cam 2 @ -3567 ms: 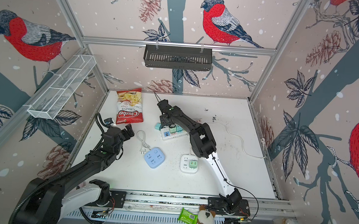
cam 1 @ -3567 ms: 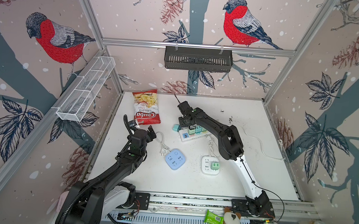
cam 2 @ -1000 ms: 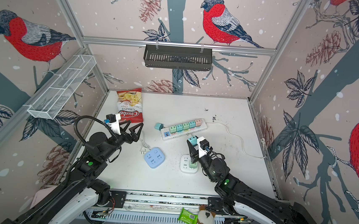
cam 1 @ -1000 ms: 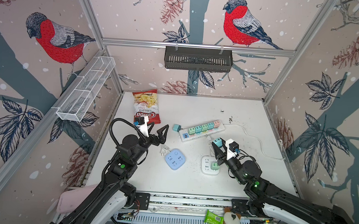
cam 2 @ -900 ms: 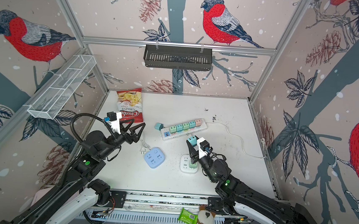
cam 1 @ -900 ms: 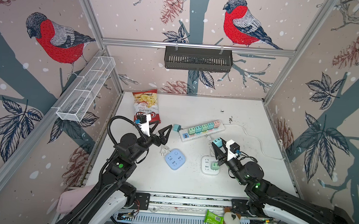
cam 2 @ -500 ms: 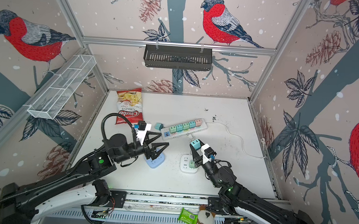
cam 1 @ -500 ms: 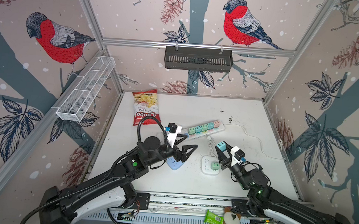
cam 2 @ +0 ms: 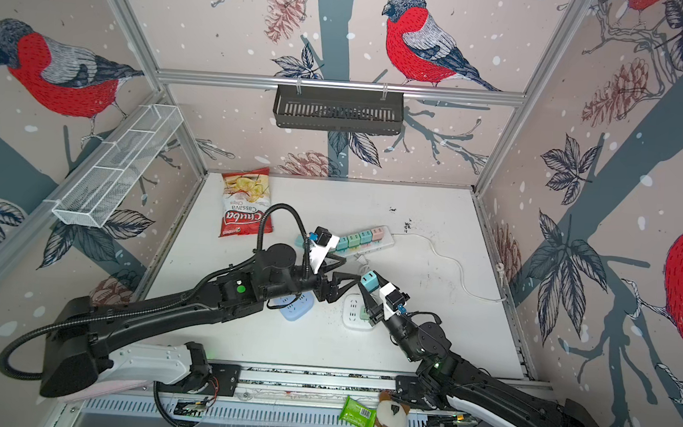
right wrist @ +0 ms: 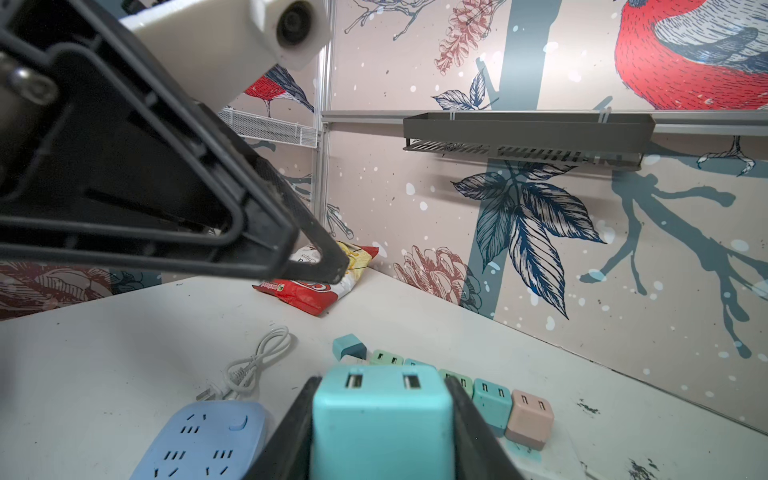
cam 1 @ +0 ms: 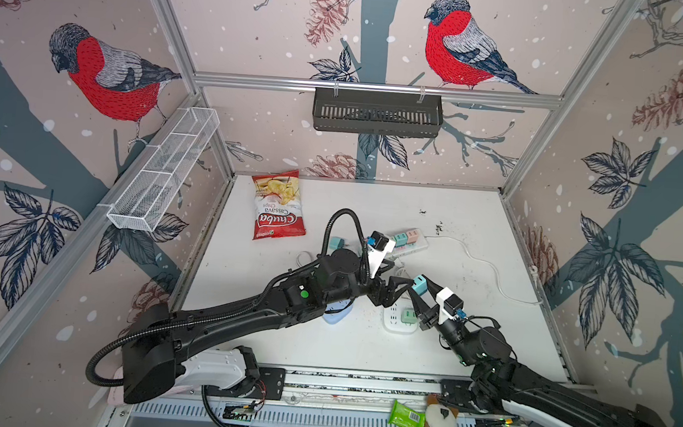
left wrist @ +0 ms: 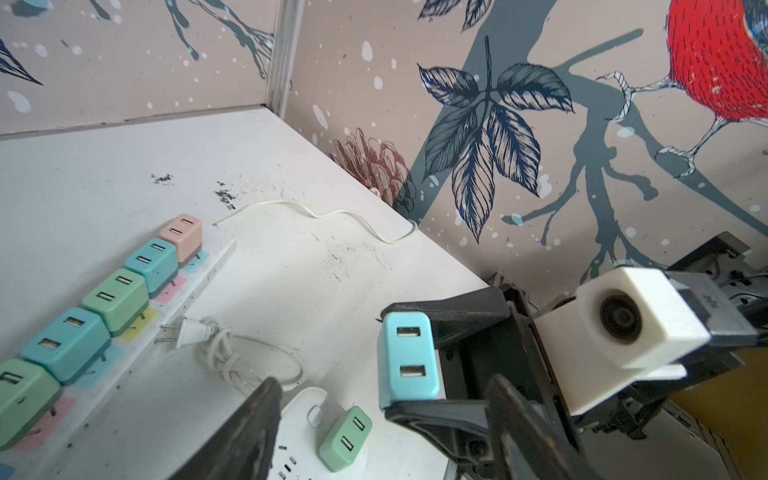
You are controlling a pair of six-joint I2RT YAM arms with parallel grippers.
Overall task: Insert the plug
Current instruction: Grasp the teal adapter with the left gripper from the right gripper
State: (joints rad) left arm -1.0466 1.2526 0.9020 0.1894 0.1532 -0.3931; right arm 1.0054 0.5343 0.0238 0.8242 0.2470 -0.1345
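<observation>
A light-blue plug (cam 1: 419, 284) (cam 2: 369, 280) hangs above the table's middle, and my right gripper (cam 1: 420, 289) (right wrist: 382, 384) is shut on its two sides. The right wrist view shows the plug (right wrist: 380, 415) with its two USB slots in plain view. My left gripper (cam 1: 402, 293) (cam 2: 348, 289) (left wrist: 382, 384) reaches across the middle and stands open just short of the plug (left wrist: 409, 361), holding nothing. Below lie a white square socket (cam 1: 389, 322) with a green plug in it, a blue socket (cam 1: 338, 313) and a long white power strip (cam 1: 421, 242) carrying several plugs.
A loose teal plug (cam 1: 335, 242) and a coiled white cable (right wrist: 253, 361) lie by the strip's left end. A red chips bag (cam 1: 278, 205) lies at the back left. The strip's cord (cam 1: 489, 272) runs towards the right wall. A black shelf (cam 1: 377, 113) hangs on the back wall.
My left arm has swung from the table's left side across the middle to the held plug, and its jaws have narrowed somewhat. The right gripper has lifted the plug well up and brought it far to the front right.
</observation>
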